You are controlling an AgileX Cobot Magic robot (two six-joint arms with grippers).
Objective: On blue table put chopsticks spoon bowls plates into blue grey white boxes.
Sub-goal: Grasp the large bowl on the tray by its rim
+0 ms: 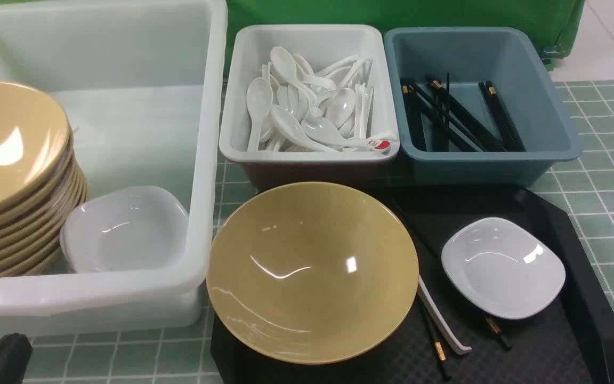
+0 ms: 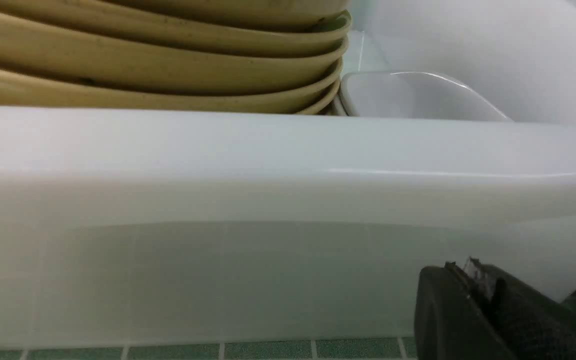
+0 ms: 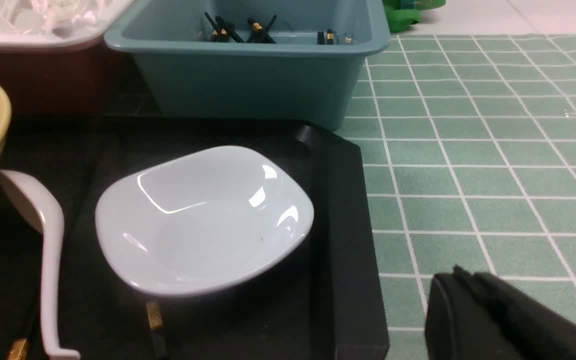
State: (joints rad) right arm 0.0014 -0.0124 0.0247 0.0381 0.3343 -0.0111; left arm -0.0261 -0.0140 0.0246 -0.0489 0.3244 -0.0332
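Observation:
On the black tray (image 1: 584, 298) sit a tan bowl (image 1: 312, 272), a white plate (image 1: 501, 266), a white spoon (image 1: 443, 320) partly under the bowl, and black chopsticks (image 1: 436, 344). The right wrist view shows the plate (image 3: 203, 220), spoon (image 3: 50, 240) and a chopstick (image 3: 154, 320). The large translucent box (image 1: 203, 160) holds stacked tan bowls (image 1: 14, 176) and a white plate (image 1: 126, 229). My left gripper (image 2: 463, 267) is shut and empty, low before that box's front wall (image 2: 268, 200). My right gripper (image 3: 457, 274) is shut and empty over the table (image 3: 493, 200), right of the tray.
The white box (image 1: 232, 106) holds several white spoons, one with a red mark (image 1: 384, 144). The blue-grey box (image 1: 549, 106) holds several chopsticks. Both stand behind the tray. Green cloth hangs at the back. Grid cloth (image 1: 605, 213) shows right of the tray.

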